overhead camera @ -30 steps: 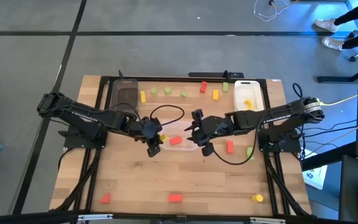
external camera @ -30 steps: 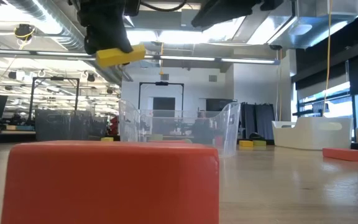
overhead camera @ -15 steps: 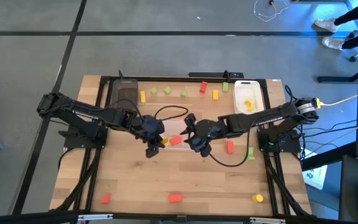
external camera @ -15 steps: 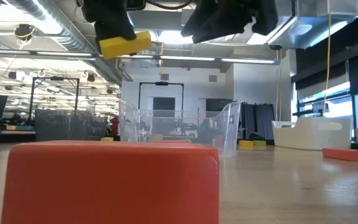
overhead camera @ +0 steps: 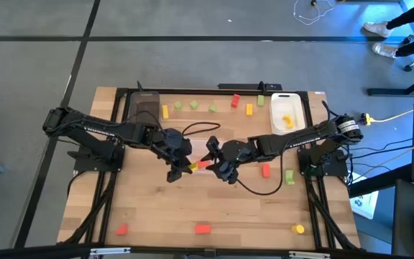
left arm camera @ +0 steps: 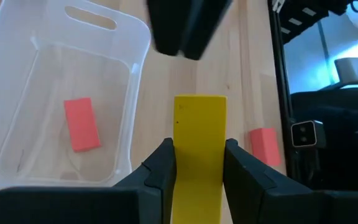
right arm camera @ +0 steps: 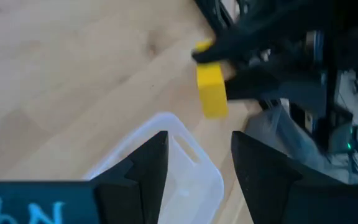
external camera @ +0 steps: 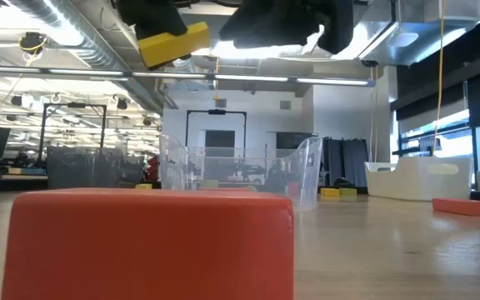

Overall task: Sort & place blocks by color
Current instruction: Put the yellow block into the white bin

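A yellow block [left arm camera: 199, 149] is a long rectangular bar, gripped between the two fingers of the left gripper [left arm camera: 197, 163] and lifted above the table. A flat red block [left arm camera: 81, 124] lies just beside this gripper, inside the clear tray [left arm camera: 137, 68].

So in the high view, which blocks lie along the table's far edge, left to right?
Yellow block → green block → green block → green block → red block → yellow block → green block.
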